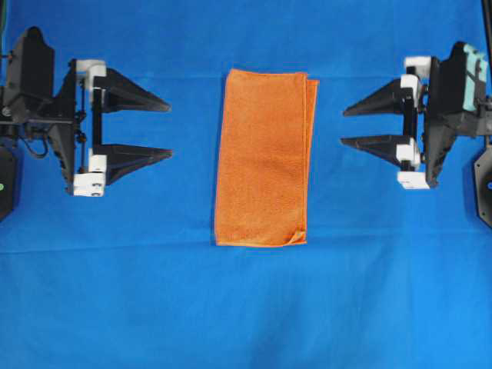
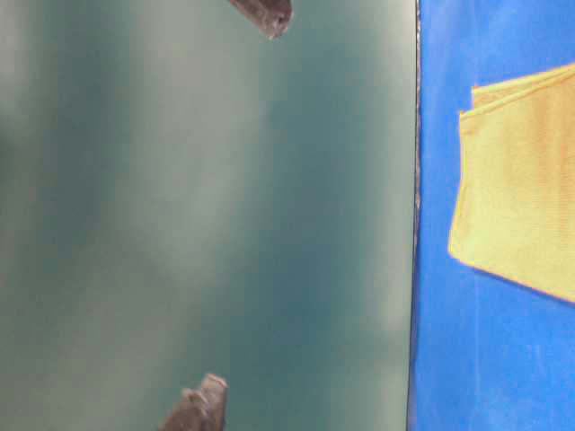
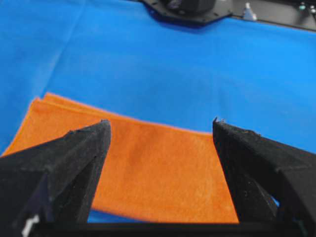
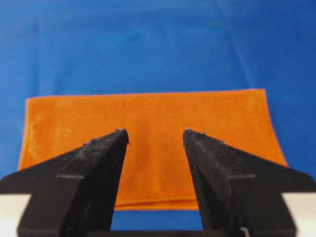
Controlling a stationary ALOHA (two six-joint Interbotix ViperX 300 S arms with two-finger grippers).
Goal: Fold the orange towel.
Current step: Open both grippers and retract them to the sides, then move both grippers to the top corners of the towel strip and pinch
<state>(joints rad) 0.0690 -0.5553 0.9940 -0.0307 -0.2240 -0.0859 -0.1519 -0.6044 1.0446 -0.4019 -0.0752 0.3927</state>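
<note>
The orange towel (image 1: 264,157) lies folded in half, a tall strip mid-bench on the blue cloth (image 1: 246,307). Left pincer (image 1: 167,127) and right pincer (image 1: 346,126) flank it, both spread wide, empty. Risk — the layers sit slightly offset, so a shallow pinch may lift only the top one.

orange towel (image 1: 264,157), blue cloth (image 1: 246,307), black claws
</note>
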